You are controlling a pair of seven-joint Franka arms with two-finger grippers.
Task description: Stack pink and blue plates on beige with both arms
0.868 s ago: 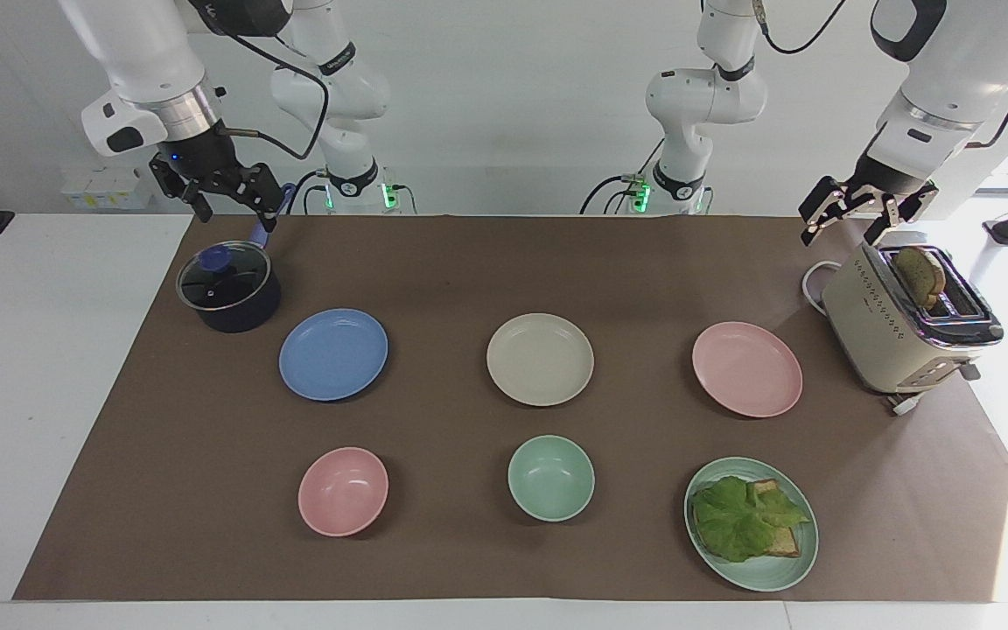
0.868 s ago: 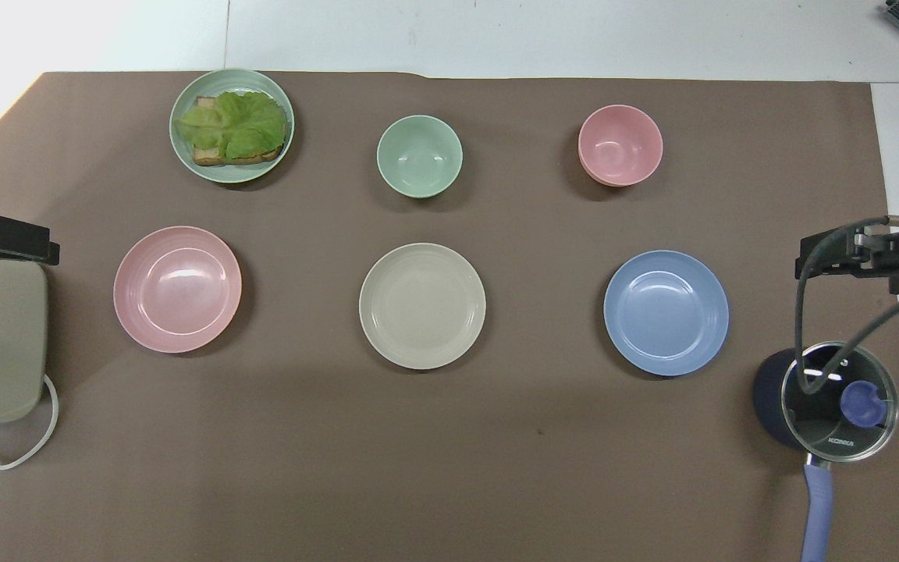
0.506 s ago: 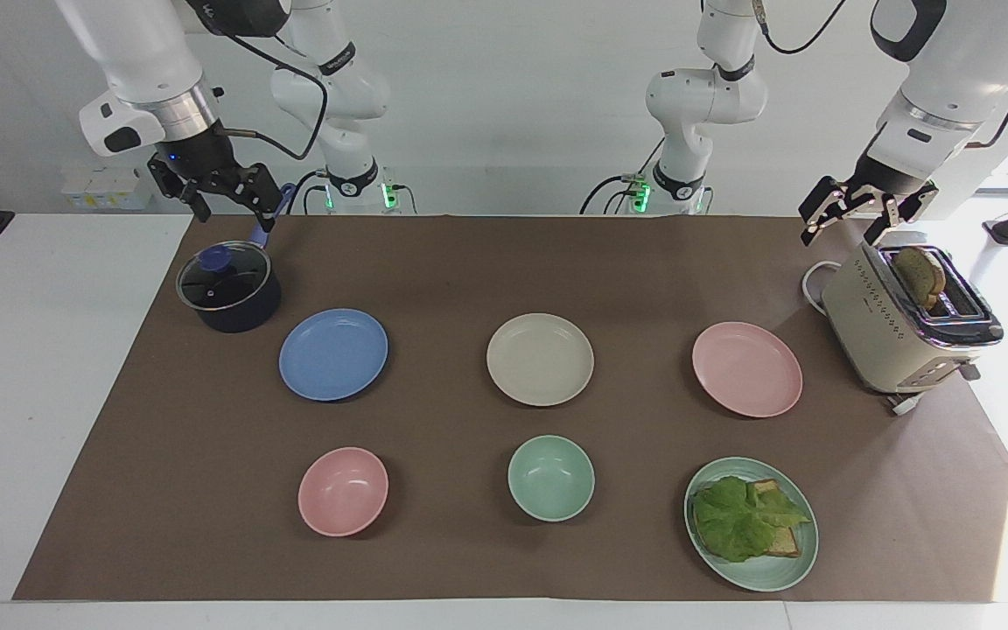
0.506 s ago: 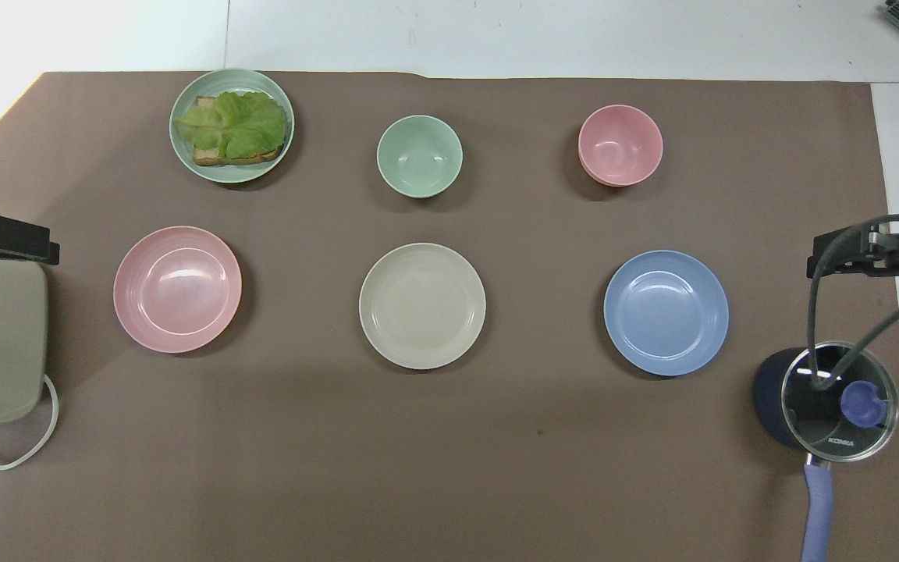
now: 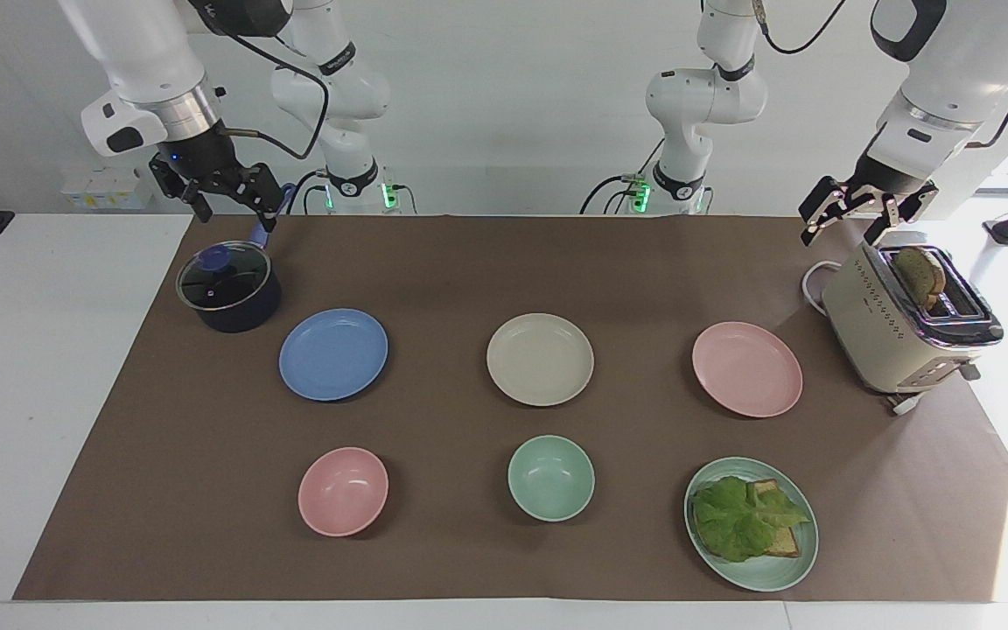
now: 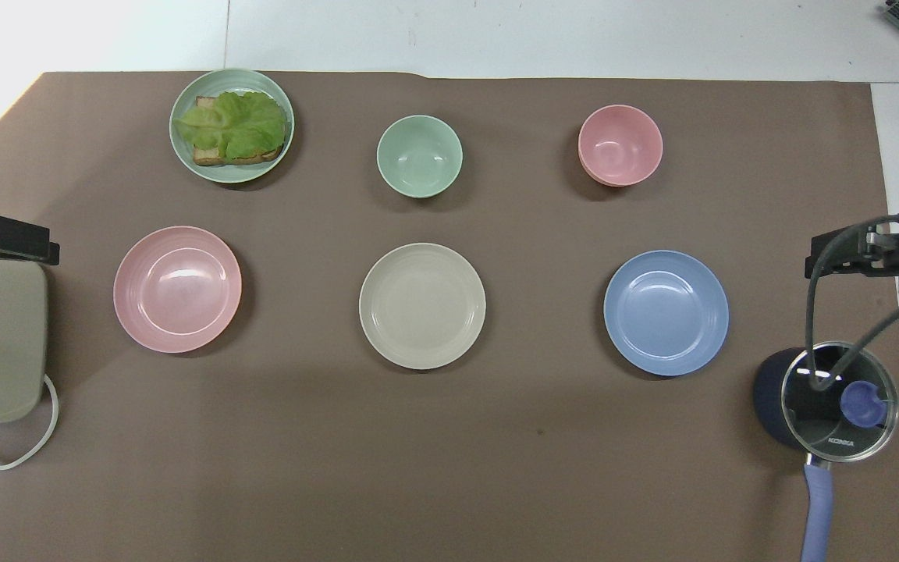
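Three equal plates lie in a row across the brown mat. The beige plate is in the middle. The blue plate lies toward the right arm's end and the pink plate toward the left arm's end. All three are bare and apart. My right gripper hangs open near the pot, holding nothing. My left gripper hangs open over the toaster's edge, also holding nothing.
A dark pot with a glass lid stands beside the blue plate. A cream toaster holding a bread slice stands beside the pink plate. Farther from the robots sit a pink bowl, a green bowl and a green plate with lettuce and toast.
My right gripper has stayed still. The left gripper and the plates have not moved.
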